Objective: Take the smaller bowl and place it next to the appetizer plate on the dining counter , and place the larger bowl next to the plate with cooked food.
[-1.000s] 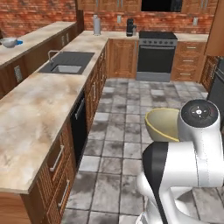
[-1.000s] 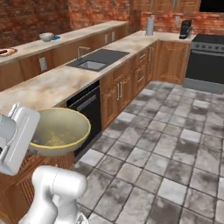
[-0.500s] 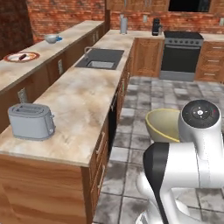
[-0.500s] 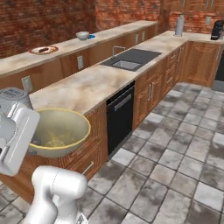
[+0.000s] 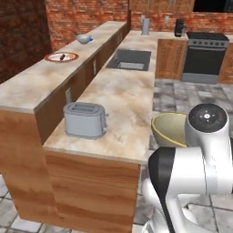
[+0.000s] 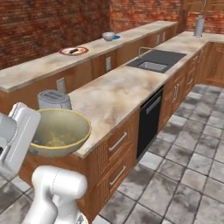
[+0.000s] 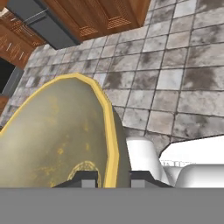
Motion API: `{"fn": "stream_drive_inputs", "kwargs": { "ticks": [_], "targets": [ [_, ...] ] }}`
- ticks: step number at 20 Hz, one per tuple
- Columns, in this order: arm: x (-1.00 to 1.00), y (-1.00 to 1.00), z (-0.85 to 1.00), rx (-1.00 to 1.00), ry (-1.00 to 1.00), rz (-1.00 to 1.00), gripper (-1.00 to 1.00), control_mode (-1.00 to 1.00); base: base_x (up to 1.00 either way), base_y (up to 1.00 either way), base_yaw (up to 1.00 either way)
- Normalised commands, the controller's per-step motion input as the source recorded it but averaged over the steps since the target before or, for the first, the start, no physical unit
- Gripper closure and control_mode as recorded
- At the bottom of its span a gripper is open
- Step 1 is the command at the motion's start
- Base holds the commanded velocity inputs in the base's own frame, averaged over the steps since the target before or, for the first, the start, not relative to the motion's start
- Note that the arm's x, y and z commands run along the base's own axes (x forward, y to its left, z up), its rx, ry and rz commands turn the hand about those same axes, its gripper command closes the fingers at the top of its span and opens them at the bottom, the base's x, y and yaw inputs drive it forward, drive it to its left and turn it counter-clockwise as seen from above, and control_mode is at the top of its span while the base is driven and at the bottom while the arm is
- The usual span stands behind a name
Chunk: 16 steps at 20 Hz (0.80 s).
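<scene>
My gripper [image 7: 111, 177] is shut on the yellowish rim of the larger bowl [image 7: 52, 135], one fingertip on each side of the rim. The olive-tan bowl [image 5: 167, 129] hangs by my arm over the floor, at the edge of the lower kitchen counter [image 6: 113, 92]; from the right it [image 6: 57, 131] looks upright. On the raised dining counter [image 5: 27, 84] lies the red-rimmed plate with cooked food [image 5: 61, 57] [image 6: 73, 50]. Farther along stands the smaller grey bowl [image 5: 83, 39] [image 6: 108, 36], beside the blue appetizer plate [image 6: 117, 37].
A silver toaster [image 5: 85, 119] [image 6: 53, 99] stands on the lower counter near its end. Beyond it is a sink [image 5: 129, 60] [image 6: 156, 60], and a stove [image 5: 205, 59] at the back. Tiled floor [image 6: 183, 166] lies open to the right.
The whole scene has shifted as the base drove; the toaster and the counter's end have slid right in my view. The larger bowl stays in my gripper.
</scene>
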Motion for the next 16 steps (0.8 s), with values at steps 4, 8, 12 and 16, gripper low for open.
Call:
{"fn": "stream_drive_inputs", "kwargs": {
  "ticks": [4,8,12,16],
  "targets": [
    [0.00,0.00,0.00,0.00,0.00,0.00,1.00,1.00,-0.10,0.92,0.00],
    [0.00,0.00,0.00,0.00,0.00,0.00,1.00,1.00,0.00,0.87,0.00],
    [0.00,0.00,0.00,0.00,0.00,0.00,1.00,1.00,0.01,0.98,-0.02],
    [0.00,0.00,0.00,0.00,0.00,0.00,1.00,1.00,0.03,1.00,-0.11]
  ]
}}
